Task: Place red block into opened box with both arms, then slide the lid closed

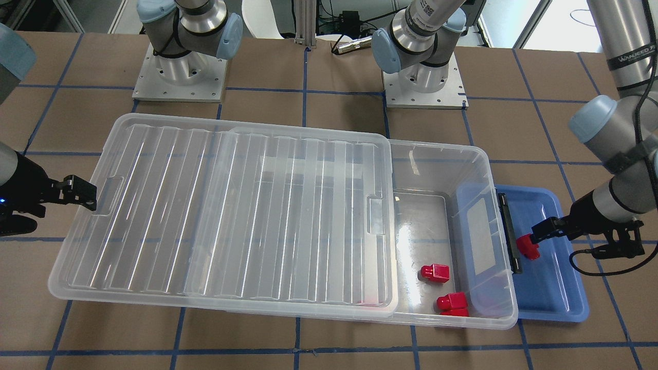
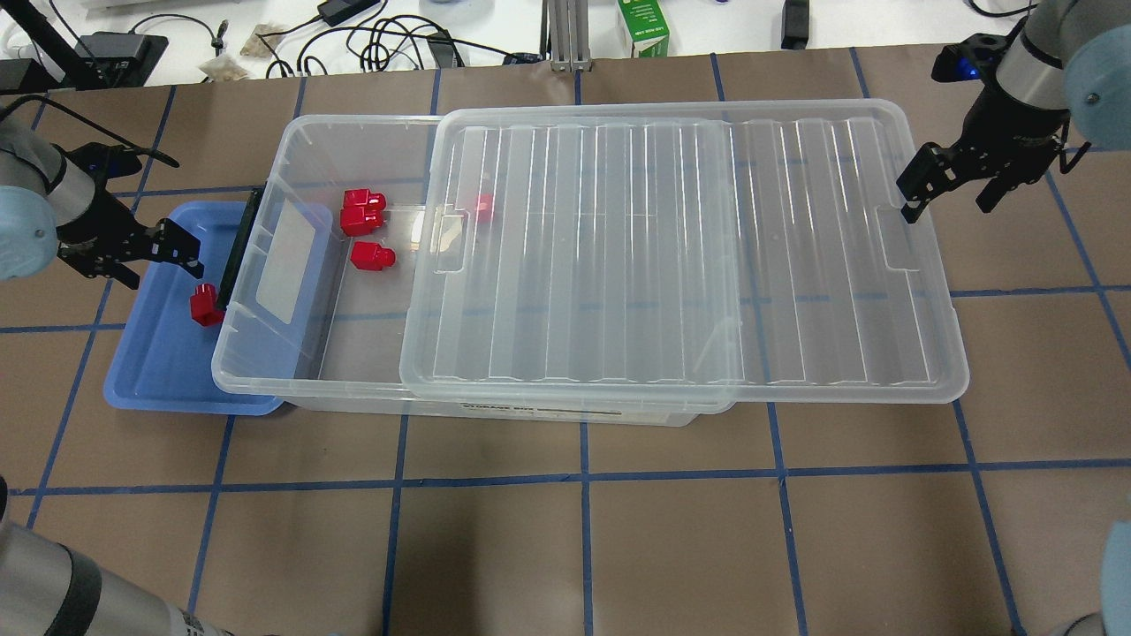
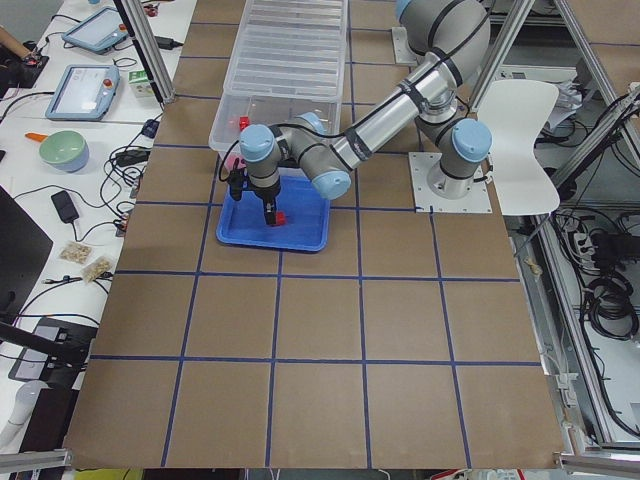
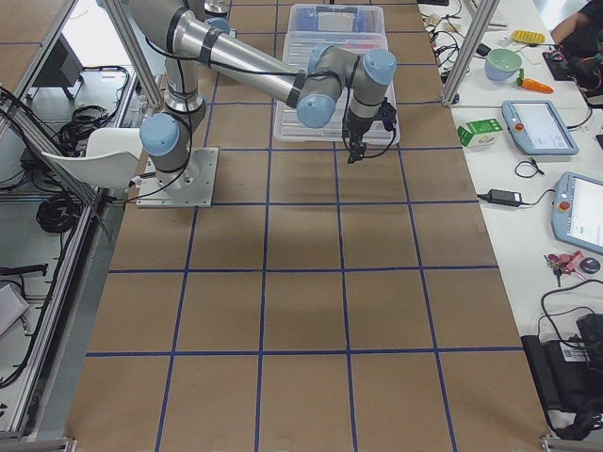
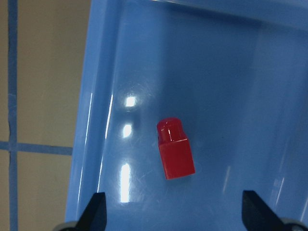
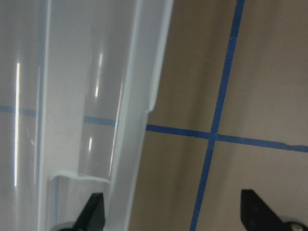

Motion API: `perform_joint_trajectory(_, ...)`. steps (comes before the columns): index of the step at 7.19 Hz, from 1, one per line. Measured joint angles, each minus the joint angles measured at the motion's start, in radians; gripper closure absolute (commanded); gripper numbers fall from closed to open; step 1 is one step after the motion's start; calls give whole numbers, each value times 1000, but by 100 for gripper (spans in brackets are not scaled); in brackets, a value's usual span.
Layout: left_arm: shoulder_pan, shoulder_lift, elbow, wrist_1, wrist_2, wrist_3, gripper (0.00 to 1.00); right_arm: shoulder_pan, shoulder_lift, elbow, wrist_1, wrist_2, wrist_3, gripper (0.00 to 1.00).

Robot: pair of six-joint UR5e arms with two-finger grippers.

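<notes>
Above the red block point(image 5: 175, 149), the left end effector point(image 5: 174, 211) hung wide, likely to grasp; the right end effector point(image 2: 950, 199) gaped beside the lid point(image 2: 671, 256).

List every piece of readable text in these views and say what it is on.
"WANJEED T", the end cut off: black band round the left arm.
Strip label on the front wall of the box: too blurred to read.
Green carton: print too small to read.
Nothing else is legible.
</notes>
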Motion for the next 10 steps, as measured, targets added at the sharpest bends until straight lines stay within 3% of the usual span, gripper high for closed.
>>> perform_joint_trajectory(1,0,-31,-2,26,-10,-7,0,-3,0,0,0,-3,-4,0)
perform_joint_trajectory(2,0,-55,-7,36,-11,-18,11,-4,0,0,0,-5,-6,0)
perform_joint_trajectory(3,0,-71,-15,36,-9,-31,28,-5,-1,1,1,-6,-6,0)
perform_joint_trajectory(4,0,-81,-26,32,-9,-49,30,-4,-5,1,2,-7,-2,0)
perform_joint_trajectory(5,1,-83,-38,30,-9,-63,37,-2,-10,1,4,-7,4,0)
perform_joint_trajectory(7,2,-75,-46,28,-6,-73,95,5,-32,-20,18,-5,9,0)
perform_joint_trajectory(8,2,-73,-41,28,-5,-72,100,9,-52,-53,49,-6,13,0)
perform_joint_trajectory(10,2,-60,-27,23,2,-66,100,23,-113,-151,168,-14,68,0)
